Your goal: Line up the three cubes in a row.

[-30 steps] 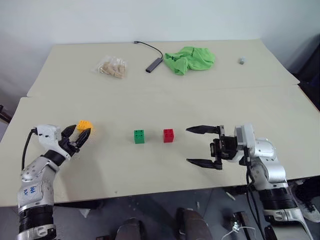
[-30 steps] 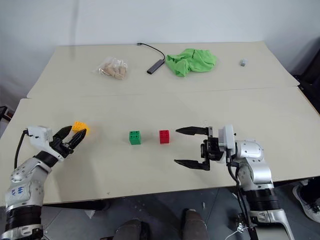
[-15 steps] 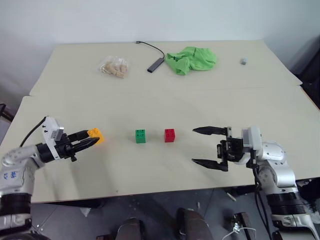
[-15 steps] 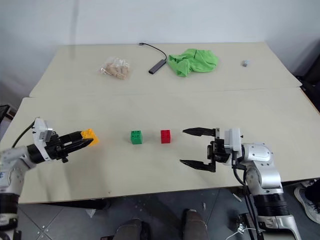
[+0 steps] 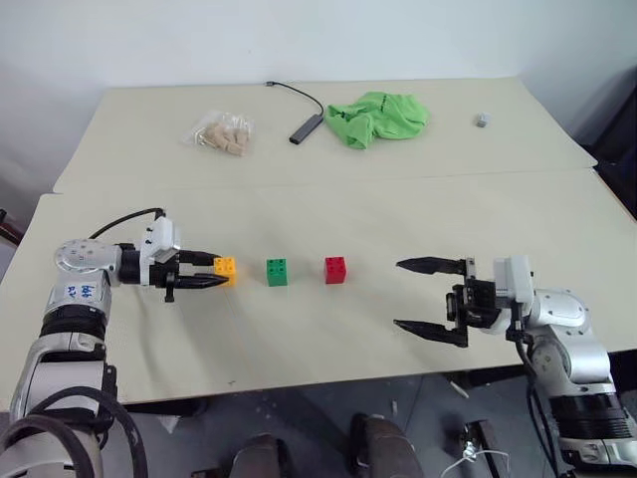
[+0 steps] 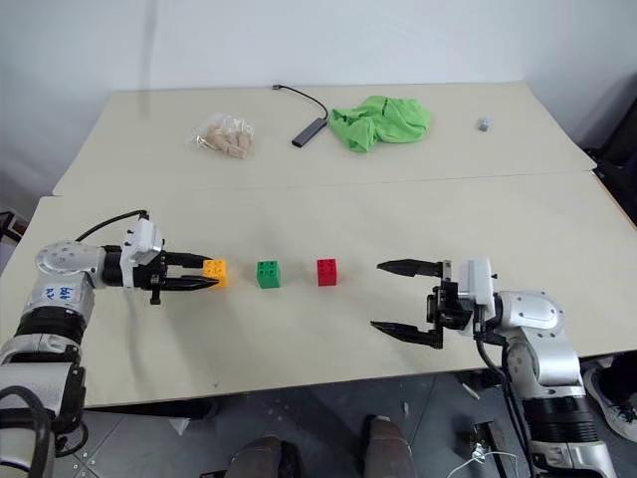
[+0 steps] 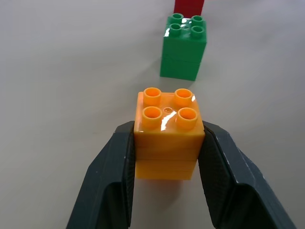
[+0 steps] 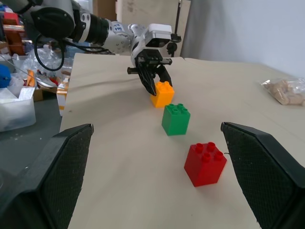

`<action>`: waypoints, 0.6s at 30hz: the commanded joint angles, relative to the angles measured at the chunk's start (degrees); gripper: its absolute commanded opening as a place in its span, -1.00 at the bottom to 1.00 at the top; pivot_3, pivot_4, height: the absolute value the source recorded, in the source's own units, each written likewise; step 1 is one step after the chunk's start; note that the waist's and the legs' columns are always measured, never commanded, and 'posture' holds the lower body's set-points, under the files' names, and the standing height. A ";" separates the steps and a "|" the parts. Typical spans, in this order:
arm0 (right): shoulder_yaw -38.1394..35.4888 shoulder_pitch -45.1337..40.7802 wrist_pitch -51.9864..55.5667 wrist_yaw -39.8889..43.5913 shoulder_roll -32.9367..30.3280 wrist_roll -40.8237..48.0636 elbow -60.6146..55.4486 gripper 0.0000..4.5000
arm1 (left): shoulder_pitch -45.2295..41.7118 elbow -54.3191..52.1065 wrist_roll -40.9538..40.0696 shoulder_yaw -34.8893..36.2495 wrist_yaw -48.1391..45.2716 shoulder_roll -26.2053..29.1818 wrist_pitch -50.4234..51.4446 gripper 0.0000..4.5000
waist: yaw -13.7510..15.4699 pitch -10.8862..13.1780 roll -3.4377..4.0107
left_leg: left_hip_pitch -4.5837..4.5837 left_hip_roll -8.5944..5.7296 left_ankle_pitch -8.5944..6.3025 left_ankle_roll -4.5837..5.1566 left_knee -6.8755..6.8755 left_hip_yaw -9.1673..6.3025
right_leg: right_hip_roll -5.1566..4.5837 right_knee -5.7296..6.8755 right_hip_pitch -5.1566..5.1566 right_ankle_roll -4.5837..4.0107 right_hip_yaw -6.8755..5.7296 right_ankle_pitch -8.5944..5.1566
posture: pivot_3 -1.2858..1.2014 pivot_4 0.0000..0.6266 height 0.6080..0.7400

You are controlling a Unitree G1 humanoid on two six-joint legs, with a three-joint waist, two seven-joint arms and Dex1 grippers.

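Three studded cubes sit on the tan table (image 5: 299, 329), side by side from left to right: the yellow-orange cube (image 5: 227, 265), the green cube (image 5: 277, 271) and the red cube (image 5: 335, 270). My left gripper (image 5: 221, 272) reaches in from the left and is shut on the yellow-orange cube (image 7: 167, 138), one black finger (image 7: 109, 186) on each flank, studs upward. A small gap separates that cube from the green cube (image 7: 183, 47). To the right of the red cube (image 8: 205, 163), my right gripper (image 5: 398, 294) stands open and holds nothing.
On the far table lie a clear bag of tan pieces (image 5: 222, 133), a dark adapter with its cable (image 5: 306, 127), a crumpled green cloth (image 5: 378, 118) and a tiny grey block (image 5: 482, 120). A seam (image 5: 328, 184) runs between the two tables.
My left gripper shut on the yellow-orange cube, swung level and brought it rightward, close to the green cube. The right gripper drifted slightly right and stayed open.
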 commanded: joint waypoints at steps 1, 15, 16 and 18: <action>-1.28 0.40 0.40 0.38 -0.87 1.39 -2.47 1.00 | -0.26 2.55 2.73 -1.89 -5.14 0.82 -0.77 -0.34 | 0.06 0.00 0.00 | 0.01 0.00 0.00 0.00 0.02 0.00 | 0.00 0.01 0.01 0.00 0.01 0.00 | 0.03 -0.52 1.00; -2.38 -8.04 1.77 2.49 -2.59 0.85 8.07 1.00 | 13.81 -19.66 -9.27 13.75 4.45 9.84 13.58 0.87 | -1.16 0.08 -0.02 | -0.01 0.05 0.00 0.00 0.00 -0.08 | -0.01 0.15 -0.11 0.00 0.01 0.00 | 0.03 -0.52 1.00; -2.69 -9.16 3.30 2.33 -2.93 1.73 8.13 1.00 | 15.63 -22.42 -9.85 14.95 6.30 10.48 16.00 0.87 | -1.19 0.10 0.00 | -0.01 0.05 0.00 0.00 0.00 -0.09 | -0.01 0.16 -0.10 0.00 0.01 0.00 | 0.03 -0.52 1.00; -2.66 -11.20 6.97 2.54 -4.21 2.56 8.14 1.00 | 19.45 -28.39 -12.59 18.35 8.14 11.44 20.41 0.87 | -1.13 0.10 0.01 | -0.02 0.05 0.00 0.00 0.04 -0.11 | -0.03 0.15 -0.08 0.00 0.02 0.00 | 0.03 -0.52 1.00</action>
